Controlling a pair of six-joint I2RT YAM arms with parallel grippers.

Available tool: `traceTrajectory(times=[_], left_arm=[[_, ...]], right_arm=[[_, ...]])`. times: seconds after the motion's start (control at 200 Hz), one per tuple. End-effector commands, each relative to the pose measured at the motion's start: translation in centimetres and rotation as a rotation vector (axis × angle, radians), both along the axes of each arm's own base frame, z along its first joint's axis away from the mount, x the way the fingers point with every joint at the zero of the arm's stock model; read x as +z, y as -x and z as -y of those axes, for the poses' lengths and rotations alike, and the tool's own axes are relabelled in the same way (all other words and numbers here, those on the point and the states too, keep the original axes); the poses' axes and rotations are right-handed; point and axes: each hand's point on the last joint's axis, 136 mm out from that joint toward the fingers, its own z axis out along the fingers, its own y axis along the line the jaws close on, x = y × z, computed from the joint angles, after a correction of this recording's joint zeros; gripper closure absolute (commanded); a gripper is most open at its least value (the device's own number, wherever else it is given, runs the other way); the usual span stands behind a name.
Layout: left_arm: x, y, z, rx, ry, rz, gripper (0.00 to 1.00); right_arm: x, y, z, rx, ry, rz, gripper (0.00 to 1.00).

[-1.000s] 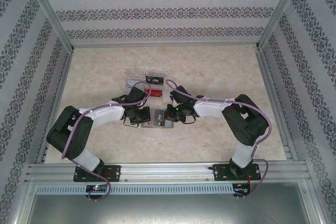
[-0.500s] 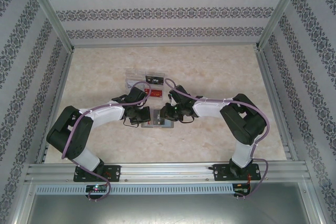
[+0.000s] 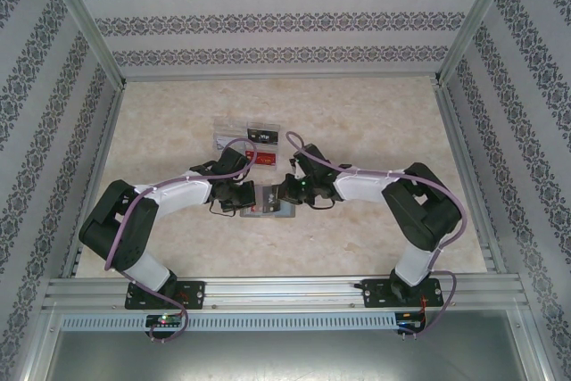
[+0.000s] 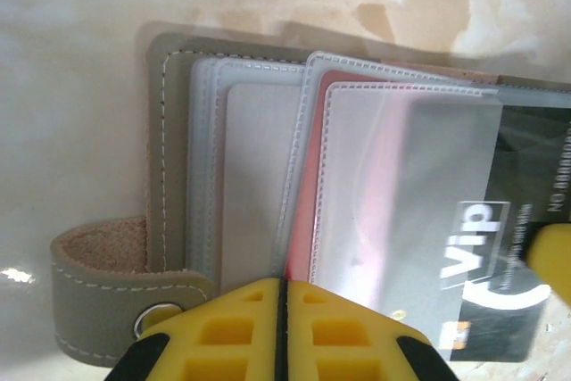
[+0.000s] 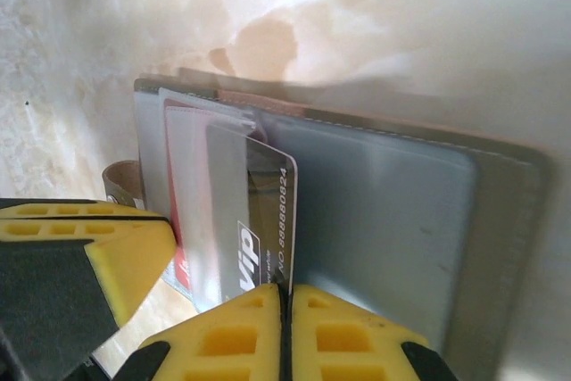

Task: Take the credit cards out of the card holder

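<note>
We are gripping the near edge of the black card (image 5: 268,211) with our right fingers (image 5: 278,310), which are clenched on it. Our left fingers (image 4: 268,310) are squeezing tight on a clear pocket of the card holder (image 4: 169,149), which is lying open on the worktop (image 3: 357,113) between both arms. If the left pinch is catching the card too, it may stick, or the whole holder may drag along. The red card (image 4: 305,220) might slip out as well. Both arms are bending inward, wrists low, tips nearly meeting.

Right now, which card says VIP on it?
The black card, poking out of the card holder's clear sleeve, with pale numbers beside the word. The red card next to it sits tucked inside.
</note>
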Motion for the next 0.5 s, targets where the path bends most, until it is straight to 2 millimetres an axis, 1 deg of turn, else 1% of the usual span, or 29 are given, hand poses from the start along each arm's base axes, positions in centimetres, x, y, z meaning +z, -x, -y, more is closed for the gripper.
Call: traceTrajectory(times=[0.0,0.135,0.23,0.345,0.46,0.495], left_arm=[[-2.0,2.0,-3.0,0.023,-0.138,-0.087,1.00],[-1.9,2.0,-3.0,0.017,-0.138,-0.081,1.00],[-1.5,1.8,-2.9,0.012,-0.133,-0.074,1.00],[-0.6,1.5,-2.6,0.008,-0.116,-0.052,1.00],[1.0,0.8,-2.2,0.002,-0.098,-0.013,1.00],[1.6,0.6,-2.1,-0.001,-0.089,0.004,0.98]], right_arm=[[-0.7,0.2,2.8,-0.017,0.077,0.009,1.00],[-0.6,0.5,4.5,-0.031,0.095,0.018,1.00],[0.2,0.5,4.9,-0.037,0.085,0.041,1.00],[2.2,0.3,5.1,-0.026,0.084,0.092,1.00],[4.9,-0.4,5.3,-0.008,0.102,0.171,1.00],[5.9,-0.6,5.4,0.001,0.113,0.202,1.00]])
